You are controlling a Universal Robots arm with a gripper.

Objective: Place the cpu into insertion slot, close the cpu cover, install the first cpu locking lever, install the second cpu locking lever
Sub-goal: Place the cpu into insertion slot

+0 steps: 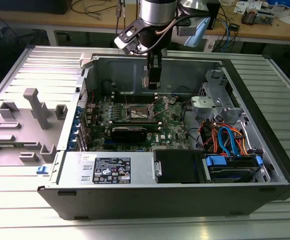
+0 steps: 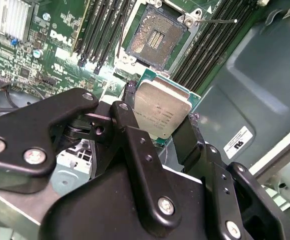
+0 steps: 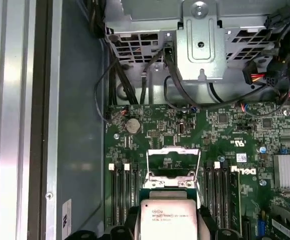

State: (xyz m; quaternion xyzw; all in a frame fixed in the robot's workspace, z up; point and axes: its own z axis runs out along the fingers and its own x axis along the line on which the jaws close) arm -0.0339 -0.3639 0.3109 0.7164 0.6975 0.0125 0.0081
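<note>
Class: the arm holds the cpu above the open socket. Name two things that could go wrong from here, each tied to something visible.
1. The gripper pinches the cpu only by its edges; a slip could drop it onto the insertion slot and its exposed contacts.
2. The cpu cover stands raised beside the slot, so the chip or gripper might clip it on the way down.

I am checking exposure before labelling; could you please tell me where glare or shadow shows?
Exterior view: the pale ribbed metal table is washed out along the bottom, the black computer case dim inside. Second wrist view: the white finned heatsink is overexposed; the dull silver-grey square cpu, clamped in the black gripper, is evenly lit. First wrist view: that cpu looks bright.
</note>
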